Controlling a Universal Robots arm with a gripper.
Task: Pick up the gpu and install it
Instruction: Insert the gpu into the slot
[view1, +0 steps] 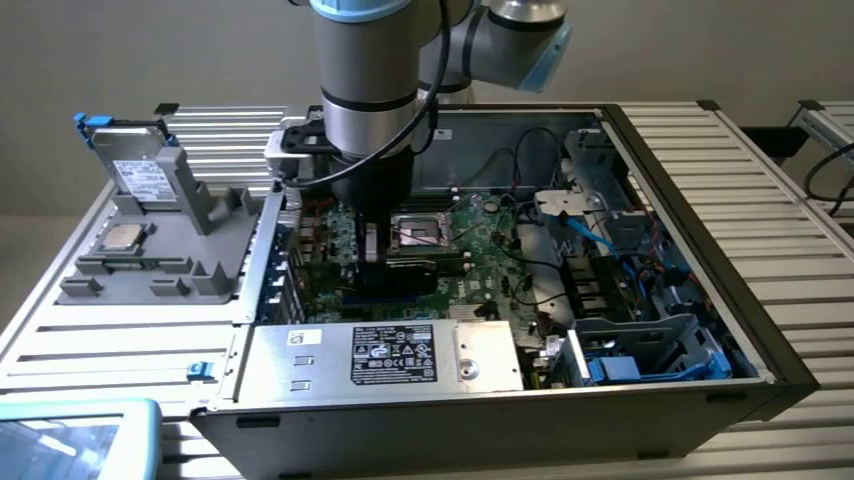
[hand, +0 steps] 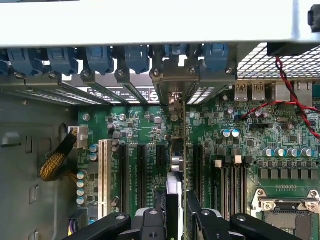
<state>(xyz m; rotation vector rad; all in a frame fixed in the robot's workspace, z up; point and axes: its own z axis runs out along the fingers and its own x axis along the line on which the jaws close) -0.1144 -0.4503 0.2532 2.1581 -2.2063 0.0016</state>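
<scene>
In the wrist view the gpu stands on edge, a thin card running from between my fingers towards the metal bracket openings at the case's rear wall. My gripper is shut on it, one black finger on each side. The card sits low over the green motherboard, in line with the black expansion slots. Whether its edge is seated in a slot is hidden. In the exterior view my gripper reaches straight down into the open computer case, over the motherboard towards that view's left.
Blue slot clips line the rear wall. A white slot and a yellow-sleeved cable lie beside the black slots. The CPU socket is close to the gripper. A power supply fills the case's front. A grey fixture stands outside the case.
</scene>
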